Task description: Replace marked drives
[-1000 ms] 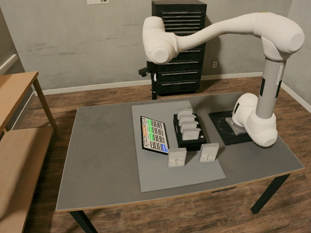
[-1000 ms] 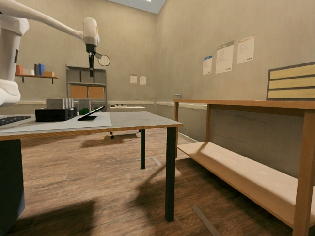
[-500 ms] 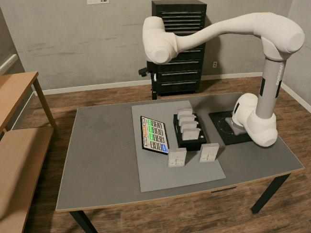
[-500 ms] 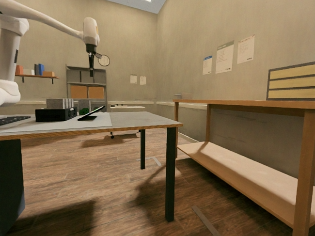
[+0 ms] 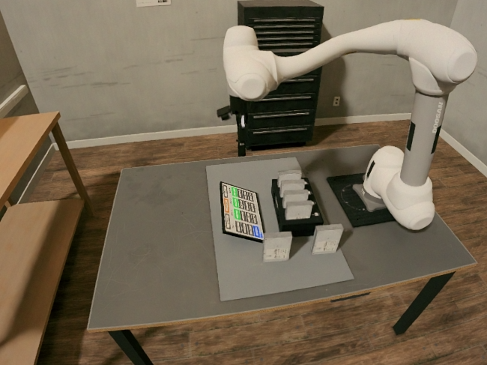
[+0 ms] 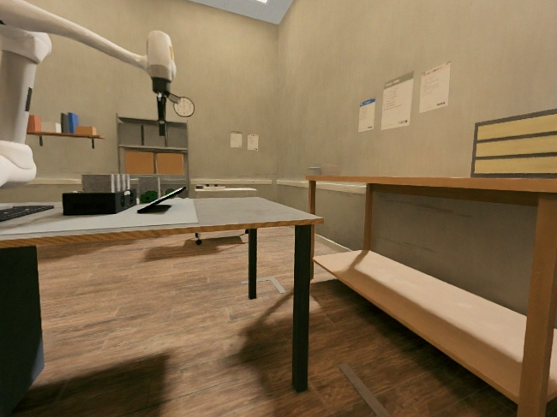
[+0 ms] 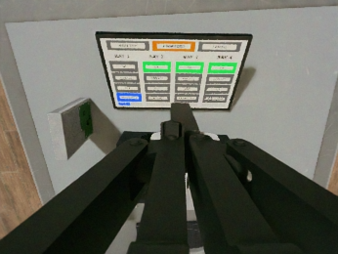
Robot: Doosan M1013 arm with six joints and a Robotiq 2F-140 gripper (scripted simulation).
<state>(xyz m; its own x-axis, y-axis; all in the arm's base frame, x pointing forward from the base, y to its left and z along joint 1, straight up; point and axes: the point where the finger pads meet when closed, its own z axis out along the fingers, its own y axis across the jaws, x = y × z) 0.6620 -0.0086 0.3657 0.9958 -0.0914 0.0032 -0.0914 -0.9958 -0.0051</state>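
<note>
Black hand shut, high above mat.

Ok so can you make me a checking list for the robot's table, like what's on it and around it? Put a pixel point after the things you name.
Surface: grey table [image 5: 162, 235] [image 6: 260, 205] with a paler mat [image 5: 243, 277] [image 7: 283, 127], partly covered.
Job's things: black dock [image 5: 300, 228] [image 6: 92, 204] holding four drives; two spare drives, one [image 5: 277, 246] nearer the screen, one [image 5: 327, 239] farther off, both upright. The tilted screen [image 5: 242, 210] [image 6: 162, 199] [image 7: 173, 70] shows three green boxes, one blue and one orange; its words are too blurry to read.
Clutter: nothing seen.
Gripper: the fingers are shut with nothing between them, high above the table.
Cables: nothing seen.
Surroundings: black drawer cabinet [image 5: 280, 121], wooden workbench [image 5: 24, 137] [image 6: 417, 182], wall clock [image 6: 183, 106].
</note>
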